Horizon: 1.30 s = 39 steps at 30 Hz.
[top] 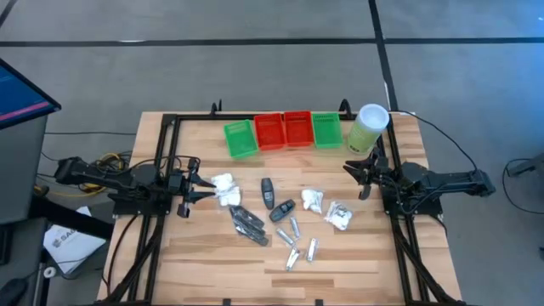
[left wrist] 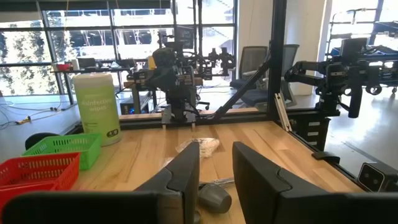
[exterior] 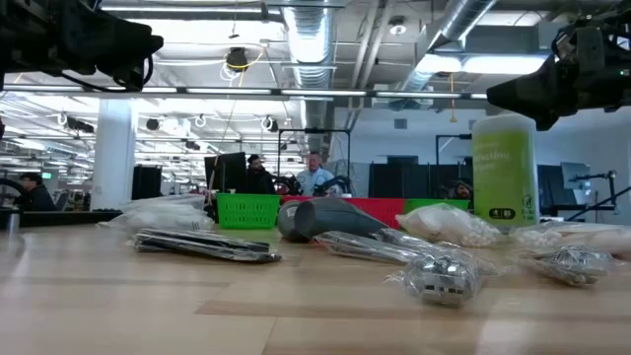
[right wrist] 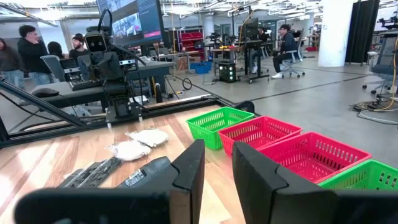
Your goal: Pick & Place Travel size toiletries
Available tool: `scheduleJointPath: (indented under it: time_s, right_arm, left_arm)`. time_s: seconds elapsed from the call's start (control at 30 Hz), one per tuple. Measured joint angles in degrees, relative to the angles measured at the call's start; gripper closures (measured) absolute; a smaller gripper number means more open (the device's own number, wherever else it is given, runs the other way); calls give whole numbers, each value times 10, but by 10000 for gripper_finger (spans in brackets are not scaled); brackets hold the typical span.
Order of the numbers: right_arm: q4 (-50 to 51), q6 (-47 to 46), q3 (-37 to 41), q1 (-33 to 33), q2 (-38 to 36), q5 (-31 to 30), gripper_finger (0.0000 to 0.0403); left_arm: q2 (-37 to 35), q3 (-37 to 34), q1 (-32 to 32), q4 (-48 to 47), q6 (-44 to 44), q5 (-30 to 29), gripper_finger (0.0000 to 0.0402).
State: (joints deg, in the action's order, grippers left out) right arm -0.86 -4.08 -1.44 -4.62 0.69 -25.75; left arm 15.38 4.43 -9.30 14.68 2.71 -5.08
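Both arms hang level above the surface, facing each other: the left claw (top: 202, 189) by the left edge, the right claw (top: 355, 167) by the right edge, each narrowly parted and empty. The toiletries (top: 280, 217) lie scattered mid-surface between them.

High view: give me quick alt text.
Small toiletries lie scattered mid-table, none in the four trays at the far edge. The left gripper and right gripper hover at opposite sides, holding nothing, jaws slightly parted.
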Motion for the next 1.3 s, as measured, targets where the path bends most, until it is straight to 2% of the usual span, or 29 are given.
scheduleJointPath:
  time_s: [0.87, 0.97, 1.17, 1.3]
  right_arm:
    - [-3, 14, 0, 0, 0, 0, 327]
    - [-22, 55, 2, 3, 0, 0, 327]
    - [-92, 60, 2, 3, 0, 0, 327]
    - [-104, 14, 1, 2, 0, 2, 327]
  left_arm:
    - [0, 0, 0, 6, 0, 0, 314]
    - [0, 0, 0, 11, -1, 0, 314]
    - [0, 0, 0, 14, -5, 0, 314]
    - [2, 0, 0, 14, -6, 0, 314]
